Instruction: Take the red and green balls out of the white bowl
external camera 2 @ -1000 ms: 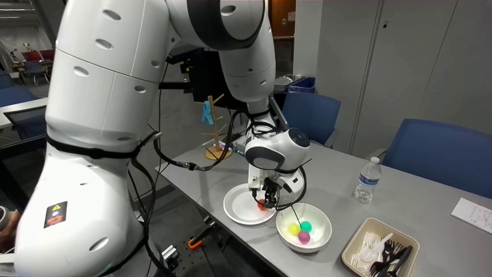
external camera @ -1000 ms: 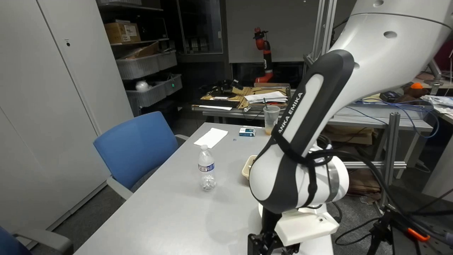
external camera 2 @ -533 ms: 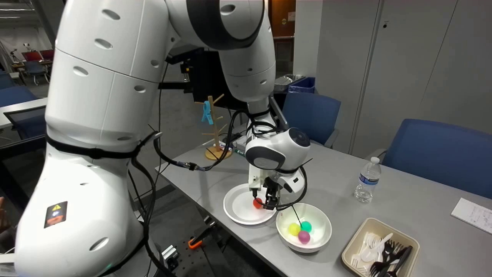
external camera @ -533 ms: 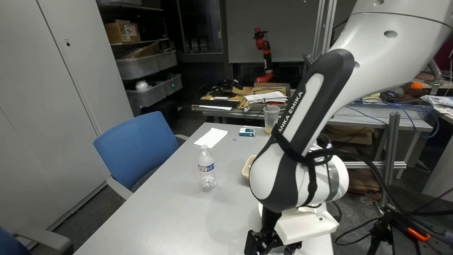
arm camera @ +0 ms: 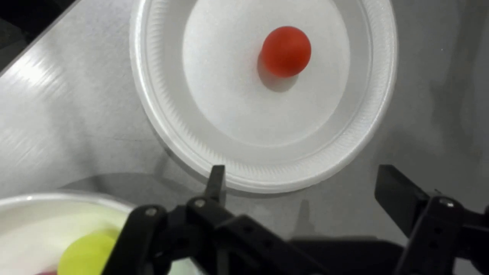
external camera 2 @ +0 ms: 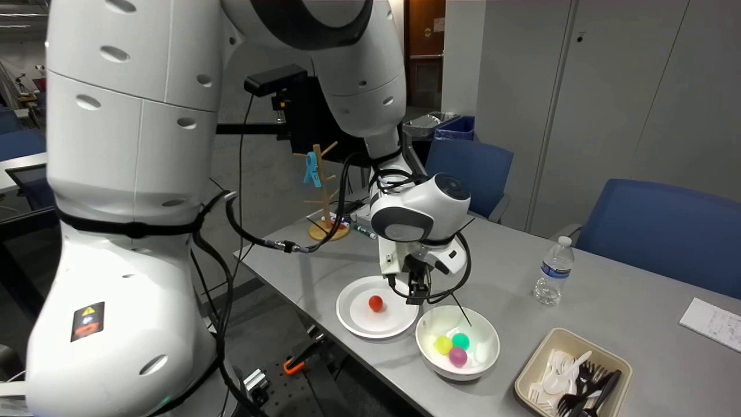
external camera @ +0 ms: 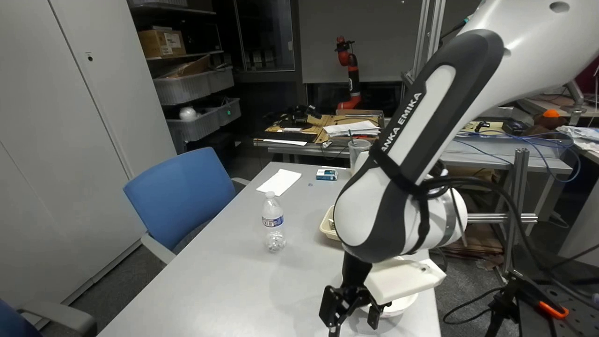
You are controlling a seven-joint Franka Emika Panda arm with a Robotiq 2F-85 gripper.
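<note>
The red ball rests on a white plate, and it also shows in the wrist view. The green ball lies in the white bowl, touching or close to a yellow ball and a purple ball. The green ball is hidden in the wrist view, where the bowl's rim shows at lower left. My gripper is open and empty, above the table by the plate's edge near the bowl. It also hangs open in an exterior view.
A beige tray of utensils stands beyond the bowl. A water bottle stands upright farther back. Paper lies at the table's far end. A wooden stand with a blue clip is behind the plate.
The gripper has let go of the red ball, opened wider and risen, shifting slightly toward the bowl. The red ball has rolled a little way across the plate, away from the gripper.
</note>
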